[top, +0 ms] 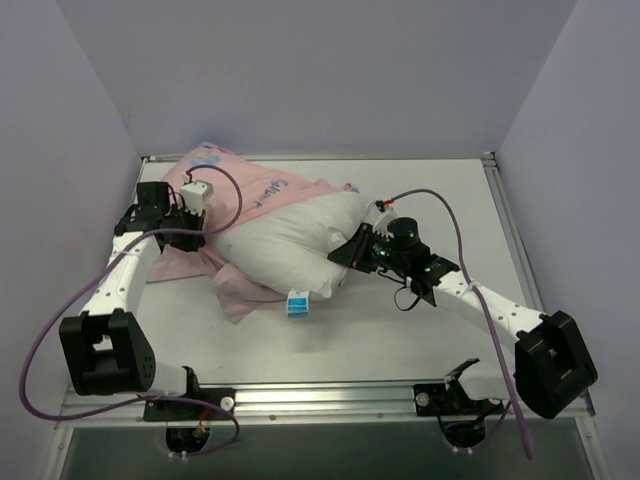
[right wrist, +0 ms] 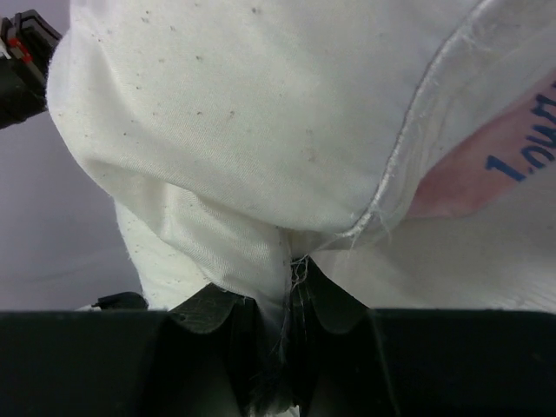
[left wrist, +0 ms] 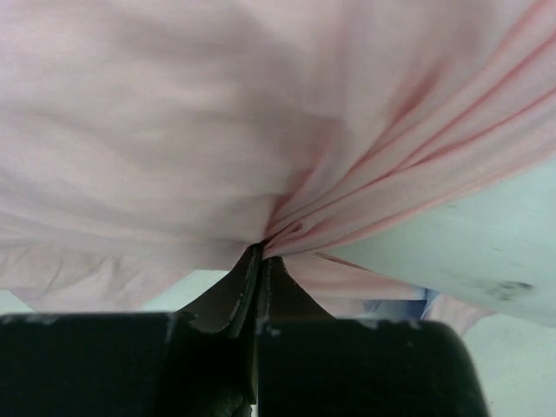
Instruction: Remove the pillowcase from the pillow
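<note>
Pillowcase, pink side up, is bunched toward the far-left corner of the worktop and partly wrapped round and under the pillow. Pillow lies left of centre, label toward the near edge.

Risks:
- Thin cloth slips out of the pinch if pulled hard.
- Fabric trapped under the pillow's weight snags and drags the pillow along.
- Right grip sits on only a seam corner and could pop off.

Left end effector is clamped tight on a gathered fold of pink cloth. Right end effector is clamped on the pillow's white corner seam.

White arms, black joints, purple cables
</note>
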`<state>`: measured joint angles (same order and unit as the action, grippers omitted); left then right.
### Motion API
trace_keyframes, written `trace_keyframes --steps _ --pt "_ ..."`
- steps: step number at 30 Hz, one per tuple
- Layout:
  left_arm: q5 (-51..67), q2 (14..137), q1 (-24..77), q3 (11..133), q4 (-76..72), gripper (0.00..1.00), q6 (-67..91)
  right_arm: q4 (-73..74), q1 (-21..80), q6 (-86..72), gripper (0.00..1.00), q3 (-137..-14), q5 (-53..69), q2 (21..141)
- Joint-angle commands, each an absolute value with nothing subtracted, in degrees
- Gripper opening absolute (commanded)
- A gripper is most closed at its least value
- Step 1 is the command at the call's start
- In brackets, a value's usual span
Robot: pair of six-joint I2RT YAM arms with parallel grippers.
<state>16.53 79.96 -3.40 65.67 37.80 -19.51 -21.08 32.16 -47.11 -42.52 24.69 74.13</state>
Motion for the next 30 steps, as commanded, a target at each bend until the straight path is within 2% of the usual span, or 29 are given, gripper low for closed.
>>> trace_keyframes --steps 1,5,6,9,10,12,13,15,19,20,21,24,26,28,30 --pt "2.6 87.1 -8.9 66.7 26.4 0.02 -24.7 -15.7 27.5 -46.1 0.0 -39.5 25.9 67.4" --pt "5.6 94.5 -13.3 70.3 28.5 0.02 -25.7 -16.9 28.9 -46.1 0.0 -33.0 24.0 70.1" --pt "11.8 93.4 -13.2 68.8 29.5 0.02 -26.9 -21.8 30.4 -47.3 0.0 -31.6 23.2 71.4" --pt "21.4 85.6 -11.4 65.2 33.5 0.05 -28.6 -25.0 37.5 -48.2 0.0 -30.8 20.4 77.9" --pt "25.4 83.6 -11.2 64.8 35.1 0.23 -29.3 -26.1 38.7 -48.3 0.0 -30.7 20.7 79.3" --pt "29.3 79.4 -11.1 66.5 42.1 0.54 -30.8 -28.1 39.1 -48.4 0.0 -30.6 21.9 82.5" --pt "32.8 77.5 -11.0 69.9 45.0 0.75 -32.9 -27.1 39.3 -47.3 0.0 -31.2 22.4 83.5" --pt "35.9 76.4 -10.4 74.7 52.3 0.83 -34.4 -21.1 41.4 -42.6 0.0 -33.6 21.4 86.6" --pt "34.0 77.1 0.1 85.9 55.8 0.87 -31.1 -19.5 44.7 -41.2 0.0 -34.4 20.7 90.1" --pt "32.4 78.0 8.1 87.3 54.1 0.88 -29.8 -19.6 45.4 -41.3 0.0 -34.1 20.4 91.0" --pt "28.3 79.0 11.8 89.5 52.8 0.88 -27.4 -19.3 46.7 -41.3 0.0 -33.8 19.5 91.3" --pt "19.9 86.7 23.5 94.6 48.5 0.91 -26.0 -19.2 48.1 -41.3 0.0 -32.8 17.8 92.3" --pt "17.1 95.0 26.6 98.6 47.4 0.91 -24.4 -20.6 48.3 -42.3 0.0 -31.5 17.7 92.0" --pt "14.0 103.0 29.3 105.2 48.3 0.88 -23.3 -21.1 48.4 -42.8 0.0 -30.9 17.4 91.7" --pt "12.6 107.5 30.5 109.1 49.0 0.78 -22.8 -21.0 48.5 -42.8 0.0 -30.4 17.1 91.0"
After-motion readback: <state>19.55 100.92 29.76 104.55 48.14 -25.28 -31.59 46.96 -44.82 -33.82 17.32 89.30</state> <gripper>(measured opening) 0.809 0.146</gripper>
